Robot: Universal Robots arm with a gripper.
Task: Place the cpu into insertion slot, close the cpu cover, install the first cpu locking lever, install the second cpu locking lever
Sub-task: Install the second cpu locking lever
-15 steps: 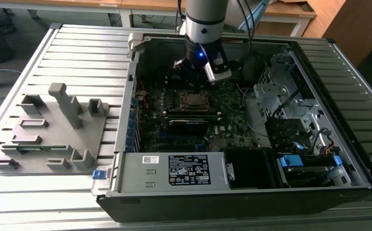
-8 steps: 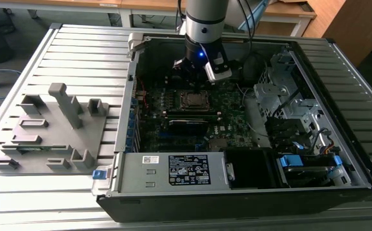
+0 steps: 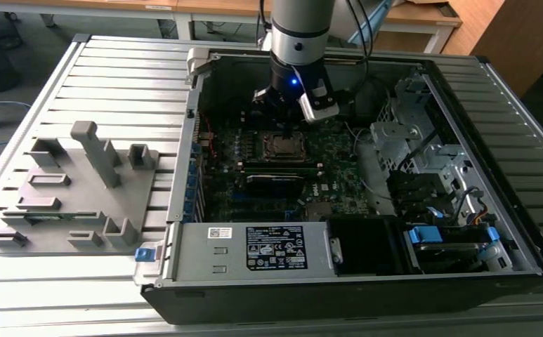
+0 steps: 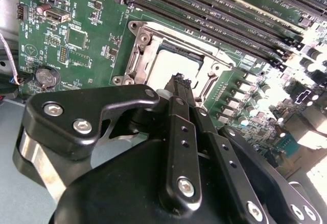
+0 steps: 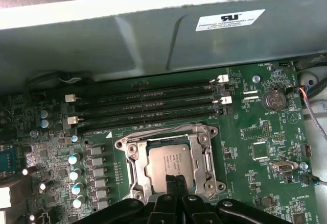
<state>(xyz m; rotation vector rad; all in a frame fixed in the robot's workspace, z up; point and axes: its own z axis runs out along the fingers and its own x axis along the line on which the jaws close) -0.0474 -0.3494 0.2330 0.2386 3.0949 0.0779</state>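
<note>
The cpu (image 5: 168,157) lies flat in the insertion slot (image 3: 284,146), its dull silver top showing through the cut-out of the cpu cover (image 5: 205,152). The silvery cover frame is down around the chip. My gripper (image 5: 174,182) hangs just above the cpu with its black fingers (image 4: 180,112) pressed together and nothing between them. In the second wrist view the fingertips reach over the cpu (image 4: 171,60) and hide part of it. Whether the locking levers along the socket's sides are latched I cannot tell.
Long black memory slots (image 5: 143,104) run beside the socket, toward the case wall (image 5: 153,45). A coin battery (image 5: 272,100) sits on the board. At the exterior view's left lies a grey fixture plate (image 3: 74,189) with upright holders. A labelled power supply (image 3: 252,249) and drive bays (image 3: 421,154) bound the case.
</note>
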